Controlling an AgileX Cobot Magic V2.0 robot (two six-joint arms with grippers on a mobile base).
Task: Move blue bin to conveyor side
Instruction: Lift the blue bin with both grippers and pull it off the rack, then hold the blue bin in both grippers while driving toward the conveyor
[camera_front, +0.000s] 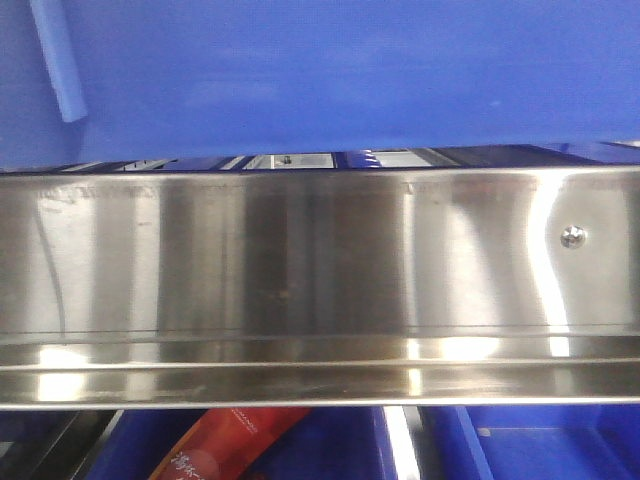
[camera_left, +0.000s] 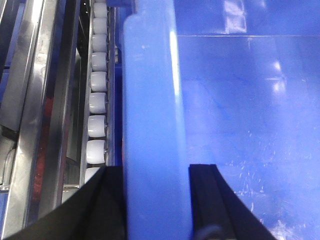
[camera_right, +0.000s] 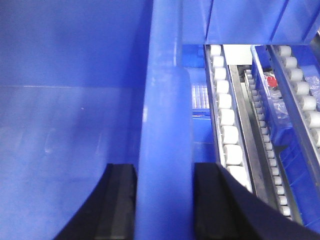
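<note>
Blue bin (camera_left: 150, 100) hangs between my two grippers. My left gripper (camera_left: 156, 170) and right gripper (camera_right: 164, 167) each pinch one rolled rim, one finger inside the wall and one outside, to carry it level. Contact looks firm, though this close view blurs it. One row of white rollers (camera_left: 97, 105) runs just outside my left jaws, and three rows lie beyond my right.

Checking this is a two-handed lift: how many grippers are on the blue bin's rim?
2. The left gripper has a finger on each side of the rim of the blue bin; the right gripper clasps the rim likewise. The front view shows neither.
</note>
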